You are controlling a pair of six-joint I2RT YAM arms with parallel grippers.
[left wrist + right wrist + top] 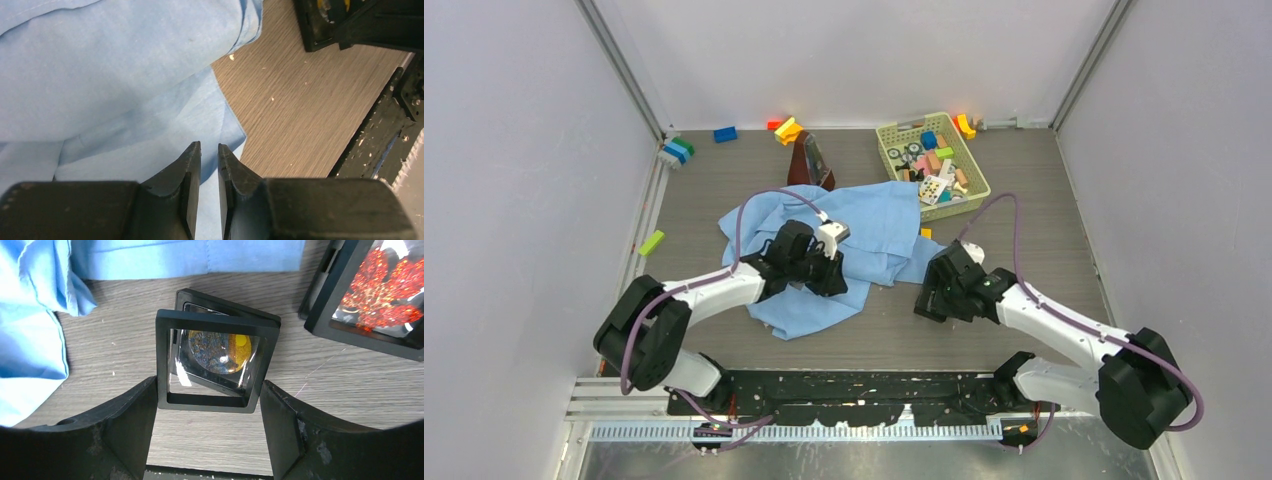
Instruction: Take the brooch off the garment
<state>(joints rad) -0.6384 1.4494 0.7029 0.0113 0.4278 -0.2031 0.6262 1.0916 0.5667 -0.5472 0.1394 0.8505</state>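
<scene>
The light-blue garment (879, 225) lies crumpled mid-table; it also shows in the left wrist view (100, 75) and the right wrist view (30, 340). My left gripper (829, 275) hovers over its near fold, the jaws (209, 145) closed to a narrow slit with nothing between them. My right gripper (927, 300) is just right of the cloth, over bare table. Its fingers (208, 382) clamp the sides of a black square display frame (215, 320). A round blue-and-gold brooch (220, 352) shows through it, above a second, tilted frame half.
Another black case with a red leaf brooch (370, 295) lies right of the held frame. A green basket (894, 135) of small parts stands at the back right. A brown object (809, 160) and loose coloured blocks (724, 133) lie along the back.
</scene>
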